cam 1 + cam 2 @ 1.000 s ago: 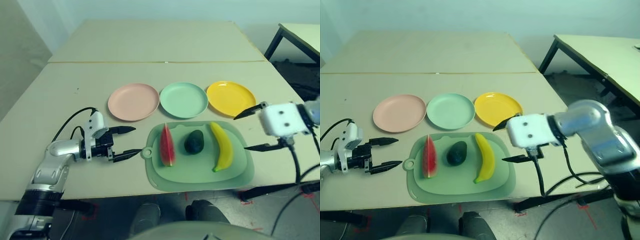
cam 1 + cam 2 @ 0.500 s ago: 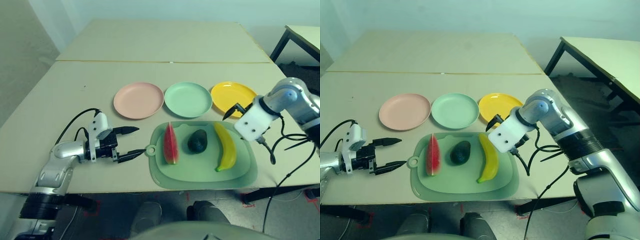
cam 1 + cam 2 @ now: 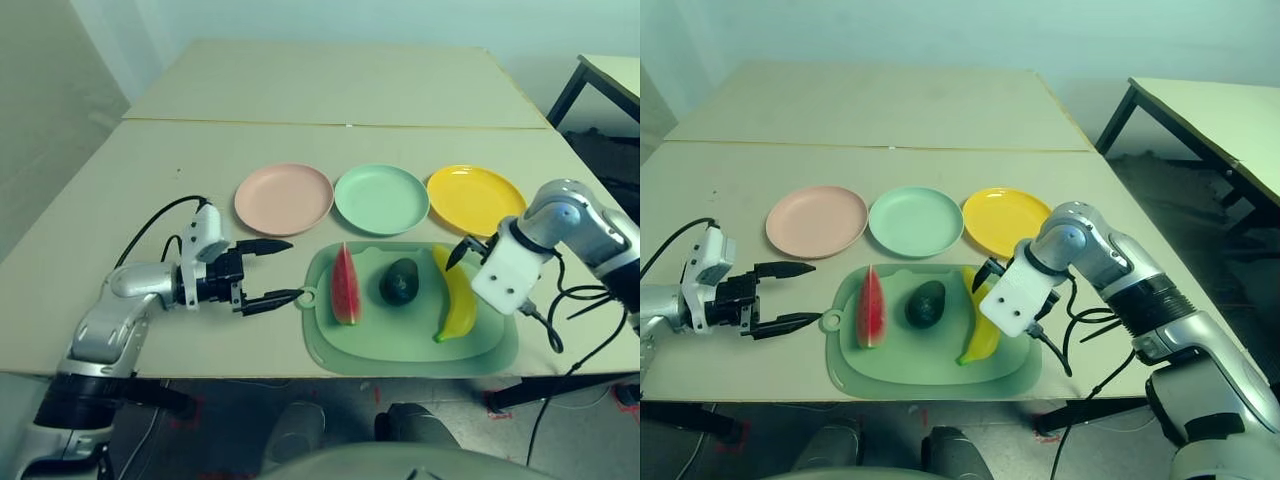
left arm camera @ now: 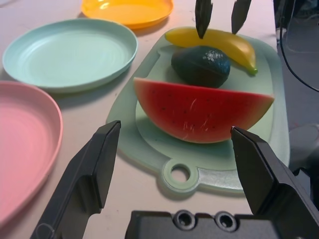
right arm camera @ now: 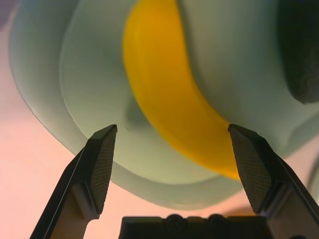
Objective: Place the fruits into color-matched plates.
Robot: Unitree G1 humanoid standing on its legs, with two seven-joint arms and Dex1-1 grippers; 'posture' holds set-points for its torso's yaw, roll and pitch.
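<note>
**A:** The banana (image 3: 452, 297) lies along the right side of the pale green mat (image 3: 400, 345), and the right hand (image 3: 988, 279) hangs directly above its upper end, fingers spread wide on either side, gripping nothing.

**B:** From the right wrist, the yellow curve runs straight through the gap between those two black fingers (image 5: 99, 167). No contact can be made out there.

**A:** Beside the banana, mid-mat, sits the avocado (image 3: 399, 282), and further left the watermelon wedge (image 3: 345, 286) stands on its rind.

**B:** The left hand (image 3: 281, 270) hovers just off the mat's ring tab (image 4: 179, 174), pointing at the watermelon. Its fingers are wide apart too, holding nothing.

**A:** Behind the mat, three plates in a row on the counter (image 3: 120, 190): the pink plate (image 3: 284, 198) on the left, the mint green plate (image 3: 381, 199) in the middle, the yellow plate (image 3: 475, 198) on the right.

**B:** All three fruits rest on the mat, apart from the plates.
</note>
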